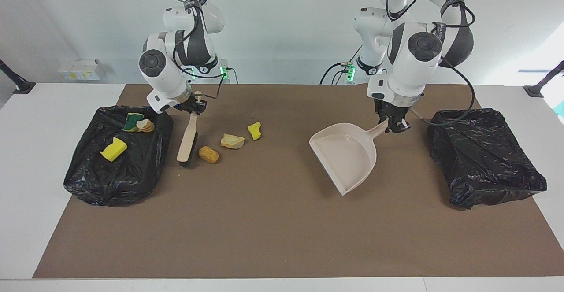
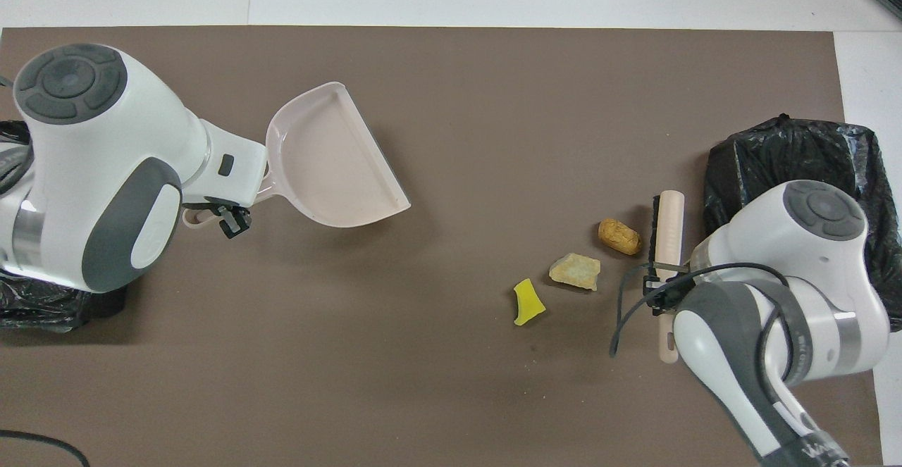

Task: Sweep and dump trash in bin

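Note:
My right gripper (image 1: 194, 107) is shut on the handle of a pale wooden brush (image 1: 187, 138). The brush slants down to the mat between the bin (image 1: 88, 182) and an orange-brown nugget (image 1: 208, 154). More trash lies beside the nugget: a tan bit (image 1: 232, 141) and a yellow sponge chunk (image 1: 254, 131). From overhead, the brush (image 2: 668, 231), nugget (image 2: 619, 236), tan bit (image 2: 576, 271) and yellow chunk (image 2: 527, 302) lie in a row. My left gripper (image 1: 393, 124) is shut on the handle of the pink dustpan (image 1: 346, 155), which is empty.
The bin at the right arm's end holds a yellow sponge (image 1: 113, 149), a green-backed sponge (image 1: 132, 121) and a tan bit (image 1: 146, 125). A second black-bagged bin (image 1: 484, 155) sits at the left arm's end, beside the dustpan. A brown mat (image 1: 264, 230) covers the table.

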Tool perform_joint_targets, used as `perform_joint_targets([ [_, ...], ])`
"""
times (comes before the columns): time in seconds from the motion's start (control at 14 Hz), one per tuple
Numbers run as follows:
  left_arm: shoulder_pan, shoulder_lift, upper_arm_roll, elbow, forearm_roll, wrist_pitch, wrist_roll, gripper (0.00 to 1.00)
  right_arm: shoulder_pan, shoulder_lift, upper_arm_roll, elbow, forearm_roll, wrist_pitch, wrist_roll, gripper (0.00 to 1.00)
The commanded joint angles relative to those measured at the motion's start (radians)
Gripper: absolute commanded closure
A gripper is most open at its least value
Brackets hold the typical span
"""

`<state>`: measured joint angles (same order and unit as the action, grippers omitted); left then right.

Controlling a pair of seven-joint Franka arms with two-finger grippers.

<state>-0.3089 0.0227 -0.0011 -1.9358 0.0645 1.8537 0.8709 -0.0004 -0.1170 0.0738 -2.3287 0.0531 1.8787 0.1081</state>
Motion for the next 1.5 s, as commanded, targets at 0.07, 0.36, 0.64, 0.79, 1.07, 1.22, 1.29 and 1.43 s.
perform_joint_targets([
  [0.07,-0.045,-0.144,-0.002,-0.267,0.015,0.157,0.014,1.00,0.025,-0.053,0.017,-0.075,-0.010,0.043,-0.132,1.00],
  [0.36,-0.088,-0.135,-0.003,-0.319,0.014,0.212,-0.015,1.00,0.052,-0.026,0.018,-0.130,0.013,0.132,-0.098,1.00],
  [0.64,-0.131,-0.130,-0.005,-0.364,0.012,0.271,-0.120,1.00,0.128,-0.023,0.018,-0.129,0.071,0.155,0.065,1.00],
  [0.79,-0.159,-0.124,-0.005,-0.364,0.012,0.277,-0.158,1.00,0.163,-0.012,0.018,-0.129,0.073,0.157,0.122,1.00],
  [1.07,-0.183,-0.121,-0.007,-0.374,0.009,0.272,-0.173,1.00,0.273,0.023,0.018,-0.118,0.162,0.227,0.341,1.00],
  [1.22,-0.214,-0.116,-0.007,-0.397,0.006,0.277,-0.208,1.00,0.319,0.046,0.018,-0.104,0.165,0.237,0.413,1.00],
  [1.29,-0.222,-0.119,-0.007,-0.406,0.006,0.279,-0.220,1.00,0.341,0.048,0.020,-0.098,0.166,0.249,0.433,1.00],
  [1.43,-0.222,-0.119,-0.007,-0.407,0.004,0.279,-0.221,1.00,0.390,0.088,0.020,-0.061,0.206,0.255,0.481,1.00],
])
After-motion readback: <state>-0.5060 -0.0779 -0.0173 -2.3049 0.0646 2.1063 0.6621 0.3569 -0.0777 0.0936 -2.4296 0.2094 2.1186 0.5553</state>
